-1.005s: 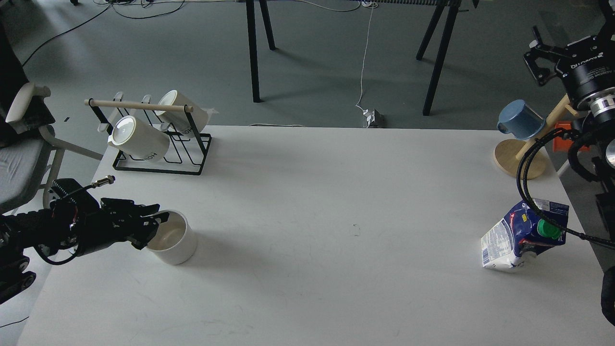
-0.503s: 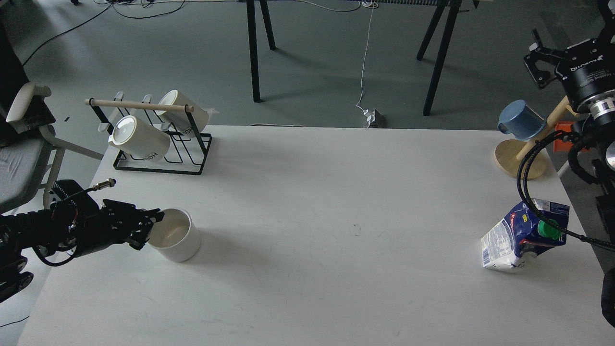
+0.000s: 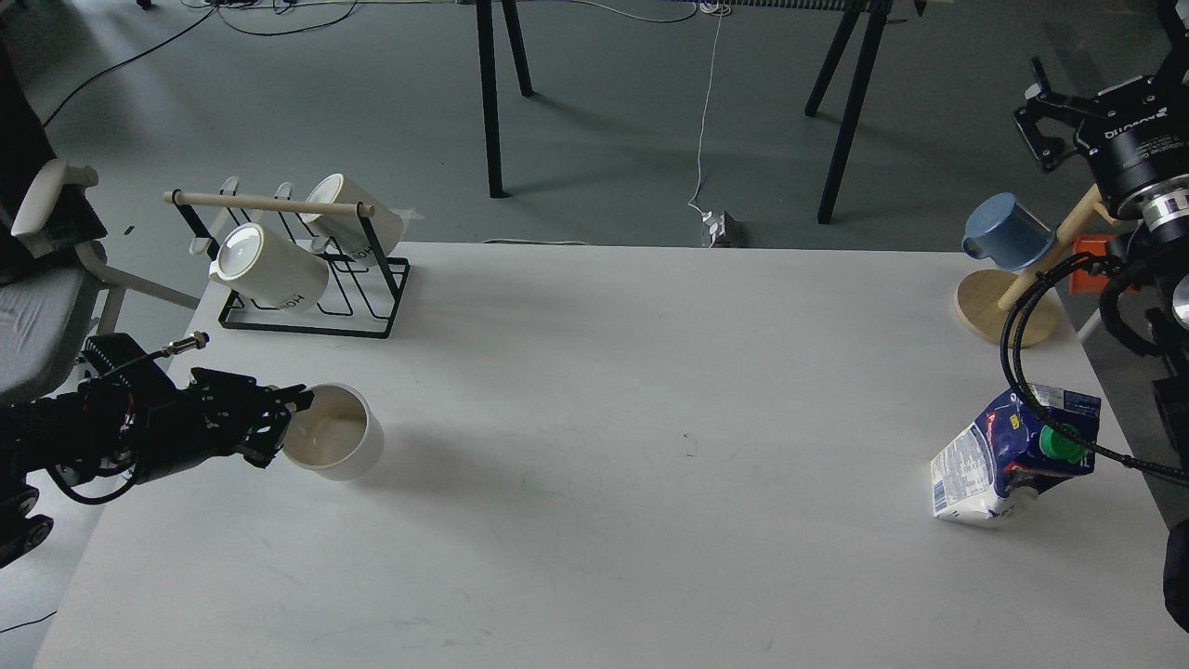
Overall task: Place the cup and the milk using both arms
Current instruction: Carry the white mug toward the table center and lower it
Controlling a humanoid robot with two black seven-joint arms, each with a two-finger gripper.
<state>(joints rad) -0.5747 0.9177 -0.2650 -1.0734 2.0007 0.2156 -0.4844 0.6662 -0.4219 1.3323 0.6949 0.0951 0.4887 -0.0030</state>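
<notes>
A white cup (image 3: 336, 446) is at the left of the white table (image 3: 632, 390), tilted a little, its opening facing up and left. My left gripper (image 3: 286, 420) comes in from the left and is shut on the cup's near rim. A blue and white milk carton (image 3: 1003, 457) with a green cap stands leaning near the table's right edge, with a black cable across its front. My right gripper (image 3: 1042, 121) is high at the top right, open and empty, far above the carton.
A black wire rack (image 3: 311, 307) with a wooden bar holds two white mugs at the back left. A wooden mug tree (image 3: 1008, 307) with a blue mug (image 3: 1008, 232) stands at the back right. A chair is off the table's left edge.
My left gripper has risen a little with the cup in it, and the cup has tilted. The right gripper and the carton have hardly moved.
</notes>
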